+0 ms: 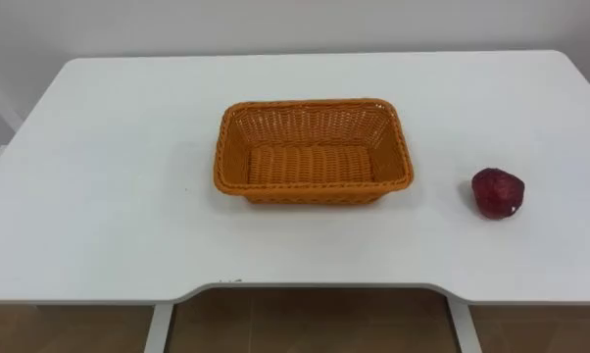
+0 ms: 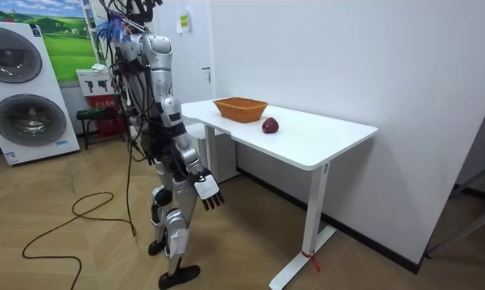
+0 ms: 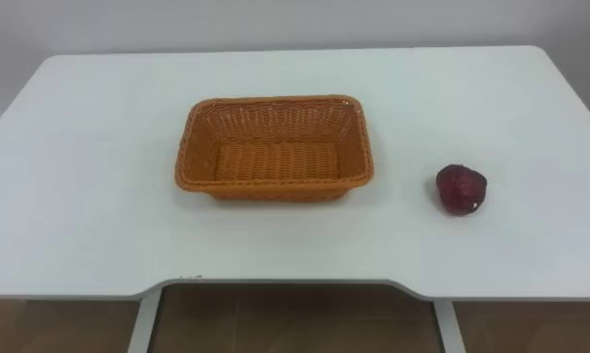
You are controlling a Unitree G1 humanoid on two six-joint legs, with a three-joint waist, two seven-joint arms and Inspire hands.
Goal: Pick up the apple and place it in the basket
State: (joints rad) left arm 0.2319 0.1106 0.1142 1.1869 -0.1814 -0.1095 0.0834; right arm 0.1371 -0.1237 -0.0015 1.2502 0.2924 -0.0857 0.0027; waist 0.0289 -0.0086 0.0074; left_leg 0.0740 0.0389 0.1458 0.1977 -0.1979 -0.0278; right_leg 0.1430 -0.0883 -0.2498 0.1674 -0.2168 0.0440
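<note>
Two items on the white tabletop: an orange woven basket near the middle, and a dark red apple lying on the bare surface to the basket's right, apart from it and nearer the front edge. Robot stands at the tabletop's front edge. Right robot hand hangs low beside the thigh, fingers loosely spread, holding nothing.
</note>
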